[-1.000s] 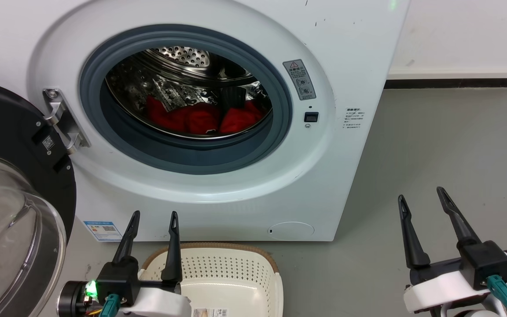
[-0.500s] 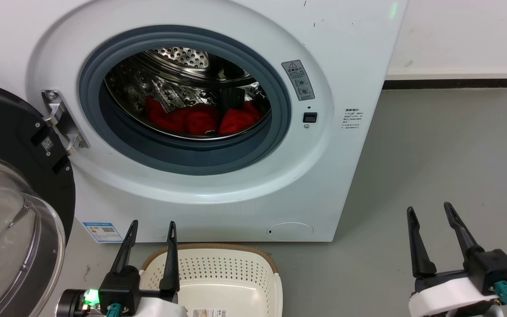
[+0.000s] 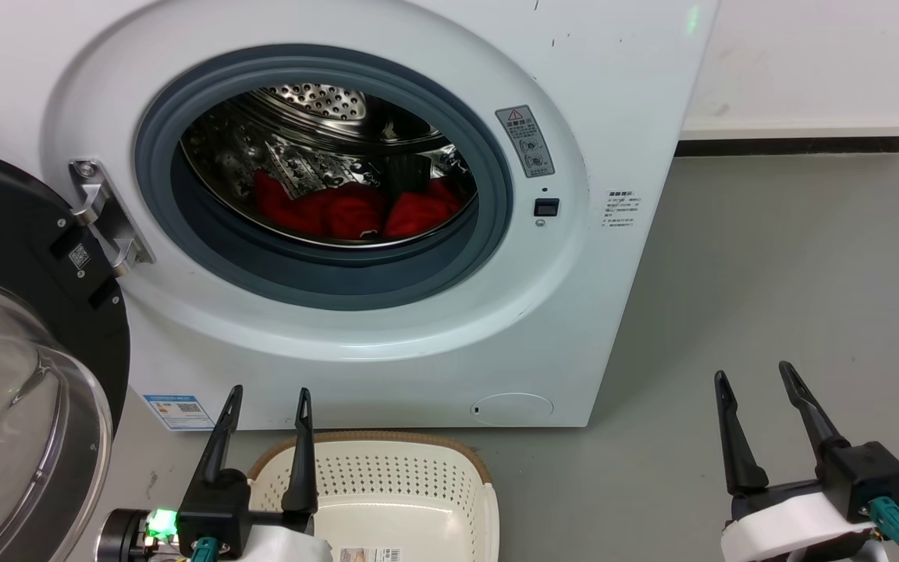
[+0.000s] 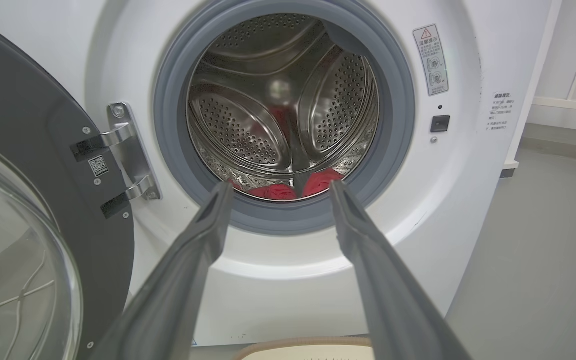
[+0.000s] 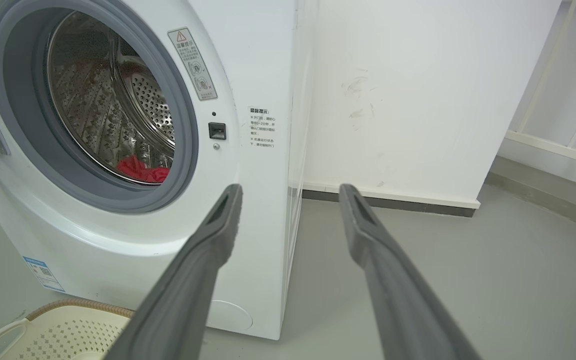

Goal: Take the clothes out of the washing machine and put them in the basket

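Over the last second both arms sink a little in the head view. The right fingers (image 3: 734, 441) drop the most, and their tips now stand lower in the lower right of the frame. The left fingers (image 3: 301, 453) slip down only slightly at the lower left. The washing machine (image 3: 418, 343) also sits a touch further left in the frame, which reads as a small camera shift and not a move of the machine.

Nothing else changes. The clothes (image 3: 356, 211) stay as a red heap on the bottom of the drum (image 3: 317, 101), in the middle of the porthole. The basket (image 3: 387, 435) stands at the bottom centre, just in front of the machine, and the part of it in view holds no garment. By my reading the task has not really begun, and the arms look to be settling before a reach rather than going in.

Both arms are low, with fingers pointing up the frame, well short of the porthole. The left fingers are spread with nothing between them, above the left part of the basket's rim. In the left wrist view they aim at the lower lip of the grey gasket, with red cloth showing beyond their tips. The right fingers are likewise spread and empty over the bare floor (image 3: 793, 257) to the right of the machine. In the right wrist view they aim at its right front corner. The door (image 3: 5, 226) hangs open at the left edge.
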